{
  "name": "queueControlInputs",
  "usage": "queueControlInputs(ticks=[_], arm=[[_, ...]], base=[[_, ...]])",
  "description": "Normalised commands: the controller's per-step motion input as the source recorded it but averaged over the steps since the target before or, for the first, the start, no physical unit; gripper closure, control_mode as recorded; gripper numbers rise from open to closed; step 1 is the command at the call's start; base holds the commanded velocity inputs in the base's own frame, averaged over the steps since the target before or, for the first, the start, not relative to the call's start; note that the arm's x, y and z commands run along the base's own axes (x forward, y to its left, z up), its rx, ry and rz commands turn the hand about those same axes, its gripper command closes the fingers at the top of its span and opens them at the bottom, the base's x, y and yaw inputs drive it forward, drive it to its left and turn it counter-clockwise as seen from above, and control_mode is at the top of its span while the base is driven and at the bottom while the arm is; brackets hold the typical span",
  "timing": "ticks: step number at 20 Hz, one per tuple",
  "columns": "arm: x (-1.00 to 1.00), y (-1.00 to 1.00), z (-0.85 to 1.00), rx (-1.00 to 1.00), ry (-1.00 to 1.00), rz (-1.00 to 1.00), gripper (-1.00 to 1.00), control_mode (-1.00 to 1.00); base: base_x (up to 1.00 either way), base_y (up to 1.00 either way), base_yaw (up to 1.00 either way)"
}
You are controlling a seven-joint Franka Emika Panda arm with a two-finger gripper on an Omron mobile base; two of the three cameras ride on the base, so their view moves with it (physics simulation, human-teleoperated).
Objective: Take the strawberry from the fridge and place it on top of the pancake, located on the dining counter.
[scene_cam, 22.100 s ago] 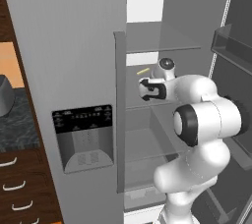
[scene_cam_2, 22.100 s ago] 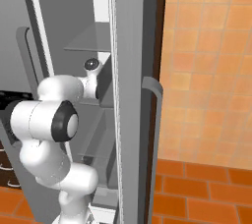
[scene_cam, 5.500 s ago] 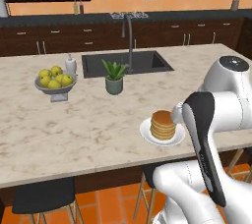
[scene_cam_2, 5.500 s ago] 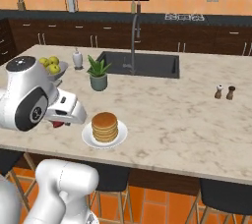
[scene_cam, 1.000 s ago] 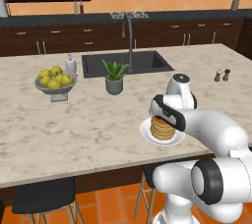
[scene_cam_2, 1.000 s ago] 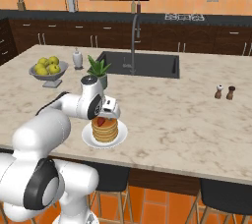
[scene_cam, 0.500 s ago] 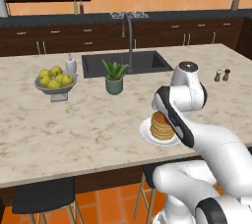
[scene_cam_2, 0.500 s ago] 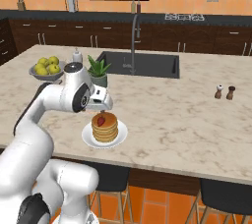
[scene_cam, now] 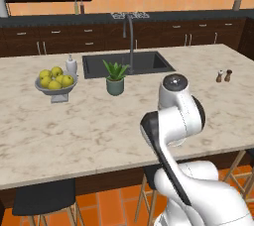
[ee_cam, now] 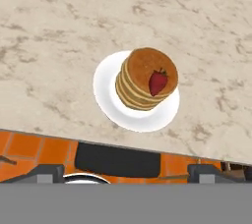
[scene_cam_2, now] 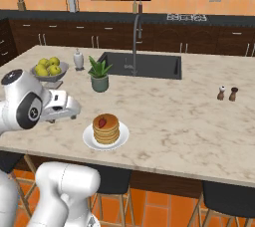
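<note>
One strawberry (ee_cam: 157,81) lay on top of the pancake (ee_cam: 146,78) stack, toward one side of the top cake, and the stack sat on a white plate (ee_cam: 109,102) near the front edge of the dining counter (scene_cam_2: 189,121). In the right base view I saw the same red fruit on the stack, with my gripper (scene_cam_2: 63,107) drawn off to the left of the plate, apart from it and above the marble. My jaws stood wide apart and had hold of nothing; in the hand view the two finger tips (ee_cam: 44,173) sat far apart at the bottom. Further back on the counter were a potted plant (scene_cam_2: 99,74), a bowl of yellow fruit (scene_cam_2: 49,68), the dark sink (scene_cam_2: 149,64) with its tall faucet (scene_cam_2: 135,42), and two small shakers (scene_cam_2: 227,93) off to the right.
</note>
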Motion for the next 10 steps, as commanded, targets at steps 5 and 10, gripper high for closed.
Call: queueControlInputs(ticks=[5,10], arm=[[-0.24,0.70,-0.29,-0.05,0.07,0.16,-1.00,-1.00],[-0.02,0.57,-0.27,0.00,0.17,0.18,-1.00,-1.00]], base=[[0.00,0.00,0.00],[0.00,0.00,0.00]])
